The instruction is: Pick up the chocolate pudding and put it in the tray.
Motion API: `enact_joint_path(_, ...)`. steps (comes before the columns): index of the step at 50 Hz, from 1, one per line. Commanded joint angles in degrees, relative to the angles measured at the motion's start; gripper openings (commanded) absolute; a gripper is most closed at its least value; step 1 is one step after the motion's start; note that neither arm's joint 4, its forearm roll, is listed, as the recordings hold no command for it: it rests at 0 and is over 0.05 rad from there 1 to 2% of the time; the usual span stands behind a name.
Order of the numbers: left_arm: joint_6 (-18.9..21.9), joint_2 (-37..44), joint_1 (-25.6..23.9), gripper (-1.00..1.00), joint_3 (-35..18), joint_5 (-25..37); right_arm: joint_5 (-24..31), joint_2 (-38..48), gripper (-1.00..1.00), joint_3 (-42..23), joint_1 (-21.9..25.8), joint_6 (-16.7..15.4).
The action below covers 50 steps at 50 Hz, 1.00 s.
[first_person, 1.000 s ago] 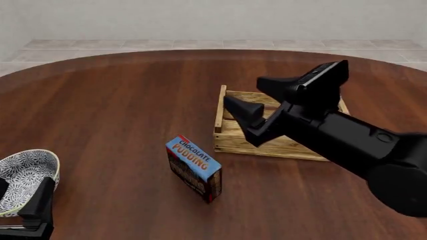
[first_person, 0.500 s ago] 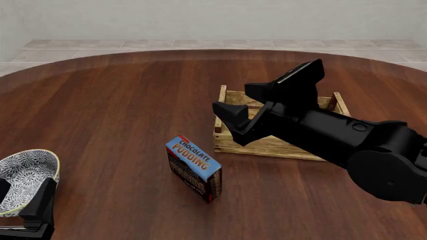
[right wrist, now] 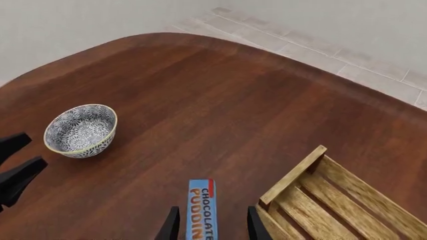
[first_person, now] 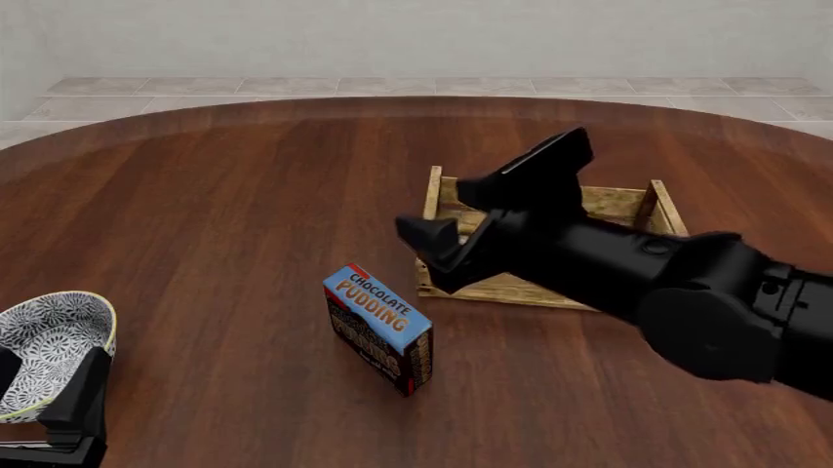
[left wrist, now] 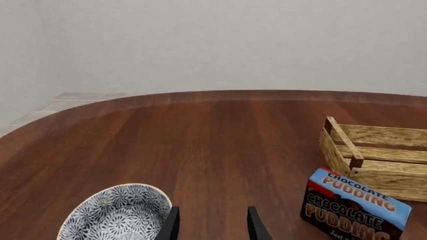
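Right gripper (first_person: 450,219), jaws apart and empty, hangs above the table (first_person: 234,214); the chocolate pudding (first_person: 377,330) stands below, nearer the camera.

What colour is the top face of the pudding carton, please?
Blue, with black and orange-brown lettering, on the chocolate pudding carton; clearest in the front view.

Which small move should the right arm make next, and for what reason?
Probably lower the right gripper toward the chocolate pudding. Its jaws are open and empty, above the near left corner of the tray; in the right wrist view the carton lines up between them. It stands on the table, ungrasped.
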Motion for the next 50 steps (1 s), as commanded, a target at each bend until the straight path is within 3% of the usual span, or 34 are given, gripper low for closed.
enact_joint_path(1, 0.04, 0.00, 0.16, 1.00, 0.00, 0.15, -0.27, 2.21, 1.00, -0.06, 0.39, 0.74)
enact_joint_path(50, 0.62, 0.43, -0.11, 1.00, 0.00, -0.35, -4.90, 11.20, 1.00, 3.15, 0.52, 1.83)
